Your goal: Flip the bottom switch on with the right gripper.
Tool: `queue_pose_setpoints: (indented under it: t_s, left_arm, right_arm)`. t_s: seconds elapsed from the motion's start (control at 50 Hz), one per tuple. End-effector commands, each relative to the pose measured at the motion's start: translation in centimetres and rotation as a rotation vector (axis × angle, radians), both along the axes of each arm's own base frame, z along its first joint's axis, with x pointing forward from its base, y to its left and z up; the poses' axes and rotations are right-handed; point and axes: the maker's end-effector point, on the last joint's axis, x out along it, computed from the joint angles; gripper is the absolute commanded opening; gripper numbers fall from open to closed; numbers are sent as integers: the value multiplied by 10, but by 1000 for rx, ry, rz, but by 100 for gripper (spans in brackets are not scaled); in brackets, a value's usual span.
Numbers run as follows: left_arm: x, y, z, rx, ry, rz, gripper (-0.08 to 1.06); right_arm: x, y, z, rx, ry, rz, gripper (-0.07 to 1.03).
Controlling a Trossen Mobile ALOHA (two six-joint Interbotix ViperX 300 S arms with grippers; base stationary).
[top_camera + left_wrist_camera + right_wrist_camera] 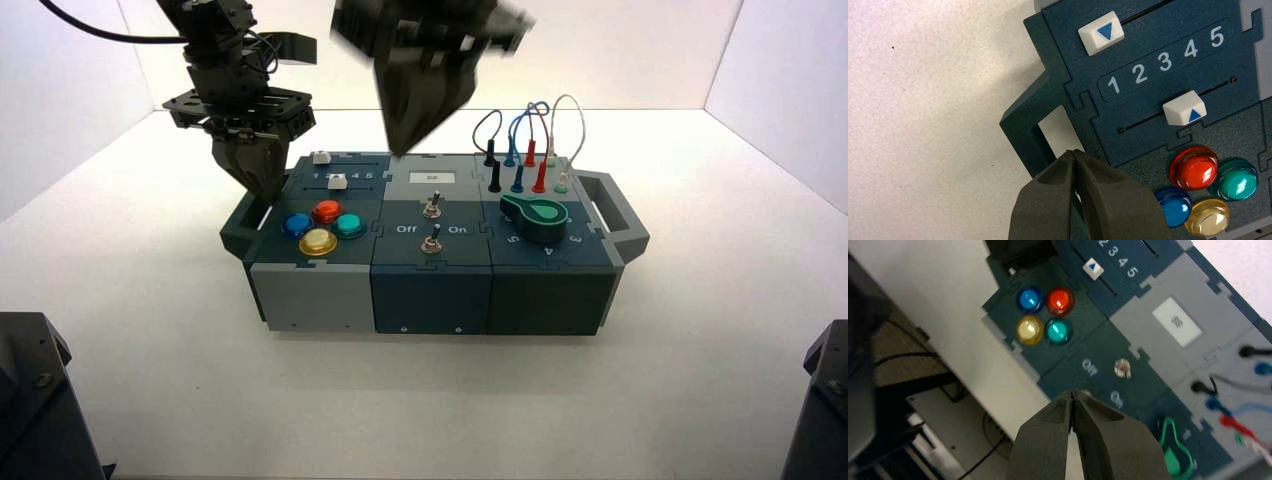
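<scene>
The big black right gripper, 2 tapered dark fingers pinched together w/ nothing held, hangs above the box's back edge, clear of the switches. The bottom switch, a tiny silver metal toggle betw. white "Off" and "On", sits on the dark centre panel, front of a 2nd unlettered toggle. Left gripper, also closed & empty, hovers by the box's left handle.

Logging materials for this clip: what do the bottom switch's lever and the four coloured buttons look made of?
The bottom switch looks like bare silvery metal, pale against the dark panel, though it is small. The red button and its blue, green and yellow neighbours look like glossy translucent plastic domes, each showing bright highlights.
</scene>
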Motion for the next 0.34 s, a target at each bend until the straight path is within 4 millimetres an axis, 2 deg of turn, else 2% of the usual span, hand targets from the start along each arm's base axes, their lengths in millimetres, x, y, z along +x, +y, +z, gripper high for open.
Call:
queue_pose_setpoints:
  t_s: [0.02, 0.34]
  left_arm:
    - [-5, -4, 2, 2, -3, -45, -3]
    - [5, -7, 8, -3, -26, -50, -3]
  right_arm:
    - [-8, -6, 20, 35, -10, -6, -2]
    - [-19, -18, 5, 5, 27, -12, -2]
